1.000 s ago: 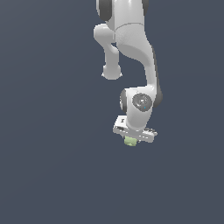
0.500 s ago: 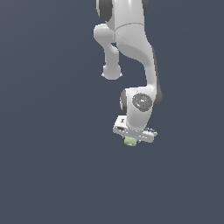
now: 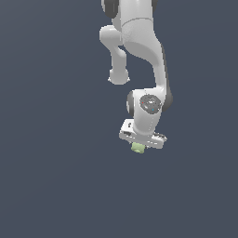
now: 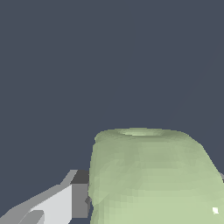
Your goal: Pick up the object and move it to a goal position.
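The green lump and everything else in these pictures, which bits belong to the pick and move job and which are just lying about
Belongs to the job:
- pale green lump, sitting between the jaws
- gripper, a finger against the lump's side

Just lying about:
- nothing else shows, only the plain dark surface

- No readable text, label, brand, number or sign in either view.
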Tool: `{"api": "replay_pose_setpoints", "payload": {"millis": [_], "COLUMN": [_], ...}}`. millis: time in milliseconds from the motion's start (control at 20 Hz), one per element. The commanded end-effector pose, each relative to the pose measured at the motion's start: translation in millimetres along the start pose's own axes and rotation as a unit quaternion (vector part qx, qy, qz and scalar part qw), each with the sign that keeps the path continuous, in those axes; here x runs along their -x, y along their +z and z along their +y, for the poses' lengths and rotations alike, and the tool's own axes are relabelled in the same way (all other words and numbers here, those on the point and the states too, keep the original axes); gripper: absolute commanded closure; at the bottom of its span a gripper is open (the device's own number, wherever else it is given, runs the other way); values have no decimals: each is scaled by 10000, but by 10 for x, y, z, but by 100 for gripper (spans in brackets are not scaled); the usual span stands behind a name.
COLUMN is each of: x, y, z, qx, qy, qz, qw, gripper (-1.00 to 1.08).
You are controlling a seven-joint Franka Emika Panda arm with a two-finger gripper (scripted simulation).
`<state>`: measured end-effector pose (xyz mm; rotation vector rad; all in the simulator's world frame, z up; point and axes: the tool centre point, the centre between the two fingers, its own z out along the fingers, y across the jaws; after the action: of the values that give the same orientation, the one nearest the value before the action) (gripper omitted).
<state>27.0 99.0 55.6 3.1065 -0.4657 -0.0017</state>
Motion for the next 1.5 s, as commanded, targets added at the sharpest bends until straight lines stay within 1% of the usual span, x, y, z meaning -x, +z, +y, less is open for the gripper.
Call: {"api": "replay_pose_setpoints", "payload": {"millis": [0,300,600,1050,1450], "x": [25,131,278,521,759], "y": [-102,-460,-971,-1832,-2714], "z": [36,172,368,688,1012], "qx": [-2,-2,-5,-8,-11], "qy": [1,1,3,4,4], "qz": [5,5,4,3,2], "qw": [10000,10000,10000,10000,10000], "gripper": [108,108,108,108,108]}}
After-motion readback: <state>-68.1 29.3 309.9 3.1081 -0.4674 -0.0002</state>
